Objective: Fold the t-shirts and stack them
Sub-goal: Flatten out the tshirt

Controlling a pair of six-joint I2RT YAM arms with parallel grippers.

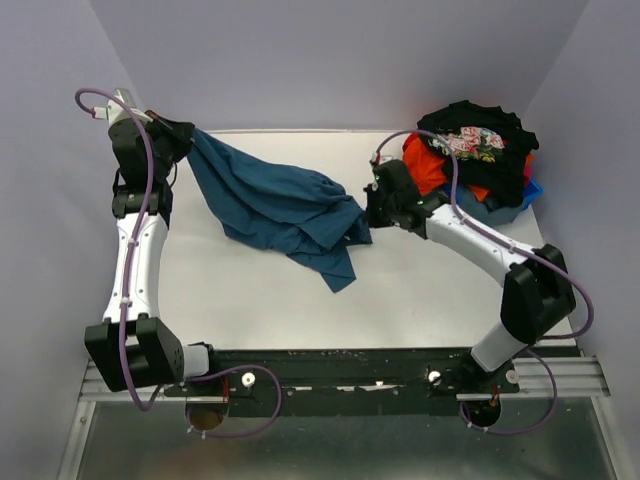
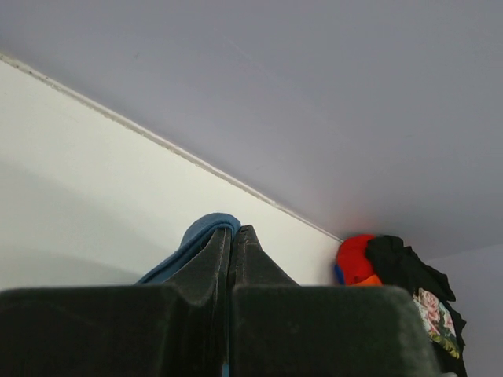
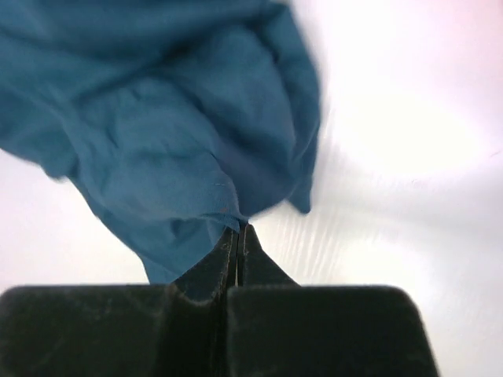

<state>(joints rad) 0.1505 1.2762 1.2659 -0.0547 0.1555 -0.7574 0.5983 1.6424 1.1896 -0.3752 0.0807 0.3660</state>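
The teal-blue t-shirt (image 1: 280, 205) hangs crumpled and stretched between both grippers above the white table (image 1: 260, 300). At the far left, my left gripper (image 1: 188, 138) is shut on one corner of it; a fold of teal cloth (image 2: 206, 228) sticks out past the closed fingertips (image 2: 245, 236). My right gripper (image 1: 368, 212) is shut on the shirt's right edge, where the teal-blue t-shirt (image 3: 157, 141) bunches at the closed tips (image 3: 238, 230). The other t-shirts lie piled at the far right: black floral (image 1: 480, 140) on top, orange-red (image 1: 425, 165) and bright blue (image 1: 530, 190) beneath.
Lilac walls (image 1: 330, 60) close in the table at the back and on both sides. The pile of shirts (image 2: 393, 275) sits in the far right corner, just behind the right arm (image 1: 480, 240). A black rail (image 1: 350, 370) with both arm bases runs along the near edge.
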